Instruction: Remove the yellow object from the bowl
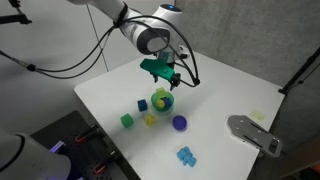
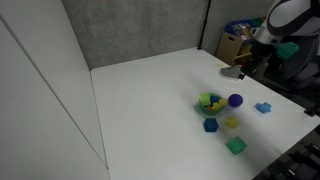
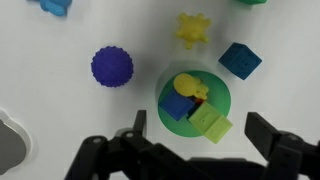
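Note:
The green bowl (image 3: 221, 100) sits on the white table, seen in both exterior views (image 1: 163, 102) (image 2: 210, 103). Inside it lie the bright yellow lumpy object (image 3: 187, 86), a blue block (image 3: 177, 107) and a light green block (image 3: 210, 122) that leans over the rim. My gripper (image 3: 200, 135) is open and empty. It hangs above the bowl, with its fingers either side of the bowl's near rim in the wrist view. It also shows in both exterior views (image 1: 160, 71) (image 2: 245, 66), clearly above the table.
Around the bowl lie a purple bumpy ball (image 3: 112, 67), a pale yellow star piece (image 3: 194, 28), a blue cube (image 3: 240, 60), a green cube (image 1: 127, 120) and a light blue piece (image 1: 186, 155). A grey flat object (image 1: 255, 135) lies near one table edge.

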`<state>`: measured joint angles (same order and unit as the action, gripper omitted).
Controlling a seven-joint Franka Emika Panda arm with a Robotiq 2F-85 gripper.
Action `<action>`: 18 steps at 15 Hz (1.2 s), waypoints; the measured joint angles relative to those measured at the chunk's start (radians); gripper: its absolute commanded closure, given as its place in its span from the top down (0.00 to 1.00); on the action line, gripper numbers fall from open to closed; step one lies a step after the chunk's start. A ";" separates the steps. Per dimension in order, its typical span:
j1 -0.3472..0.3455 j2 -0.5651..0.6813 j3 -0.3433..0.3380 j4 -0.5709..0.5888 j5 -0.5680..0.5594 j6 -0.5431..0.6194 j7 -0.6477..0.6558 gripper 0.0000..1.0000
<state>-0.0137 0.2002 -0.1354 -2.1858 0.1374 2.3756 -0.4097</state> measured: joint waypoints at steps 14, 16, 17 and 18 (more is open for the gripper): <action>0.017 0.370 0.084 0.198 -0.265 0.001 0.160 1.00; 0.018 0.417 0.093 0.229 -0.265 0.001 0.170 1.00; 0.019 0.438 0.100 0.245 -0.265 0.002 0.173 1.00; 0.019 0.457 0.105 0.259 -0.265 0.004 0.174 1.00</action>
<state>0.0054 0.6569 -0.0300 -1.9264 -0.1274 2.3796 -0.2353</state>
